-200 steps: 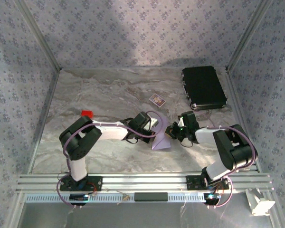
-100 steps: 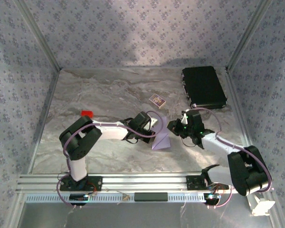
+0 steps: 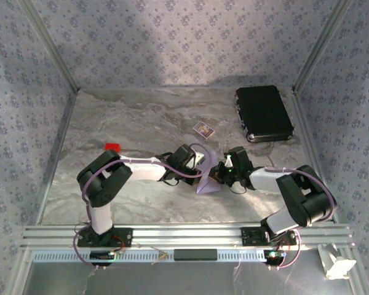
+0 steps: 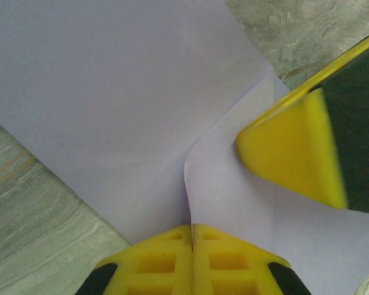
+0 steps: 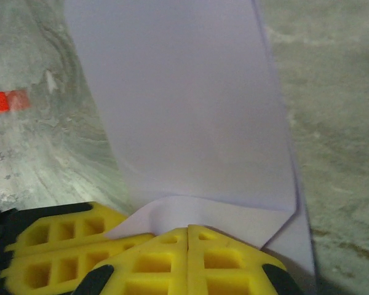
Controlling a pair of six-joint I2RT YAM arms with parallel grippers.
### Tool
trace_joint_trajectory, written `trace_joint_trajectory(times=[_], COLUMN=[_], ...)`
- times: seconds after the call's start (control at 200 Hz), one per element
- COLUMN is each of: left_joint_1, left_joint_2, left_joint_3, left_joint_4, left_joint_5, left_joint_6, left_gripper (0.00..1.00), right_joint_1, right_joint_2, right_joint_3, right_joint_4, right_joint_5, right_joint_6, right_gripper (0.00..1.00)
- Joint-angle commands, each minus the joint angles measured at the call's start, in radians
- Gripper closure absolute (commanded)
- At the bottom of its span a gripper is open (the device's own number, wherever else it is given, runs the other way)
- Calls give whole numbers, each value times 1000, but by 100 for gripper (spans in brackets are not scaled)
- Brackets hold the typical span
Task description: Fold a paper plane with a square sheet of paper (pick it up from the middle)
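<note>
Lilac sheet pinched by left tool and right tool (red block in right-wrist view)

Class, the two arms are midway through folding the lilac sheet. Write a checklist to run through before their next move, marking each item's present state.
1. Left claw shut on a raised crease of the sheet: ok.
2. Right claw shut at the sheet; paper actually pinched: cannot tell.
3. Clearance between the claws, which sit side by side: cannot tell.
4. Red block apart from the sheet: ok.
5. Patterned card apart from the sheet: ok.
</note>
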Motion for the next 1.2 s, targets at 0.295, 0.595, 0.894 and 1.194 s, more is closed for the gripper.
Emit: trace_joint_trajectory(times=[0.295,0.595,0.894,1.194], left_joint_1=[4,29,36,20], left_joint_2=[-19,-152,-157,-10], left_joint_3=[15,8,33,101], left_joint_4=[-91,-134,-87,-48], left_joint_5=[-7,-45,170,360], left_joint_6=[-15,-131,-210,-267], left_gripper=[84,60,87,92], right_joint_1=[-6,-4,-6,-7], right_joint_2=[49,47,41,42], right_joint_3=[-59,-55,-56,-55], right_joint_4=[12,18,15,15], right_joint_5=[65,61,65,65], right_joint_6=[25,26,25,24], right_gripper=[99,99,100,100])
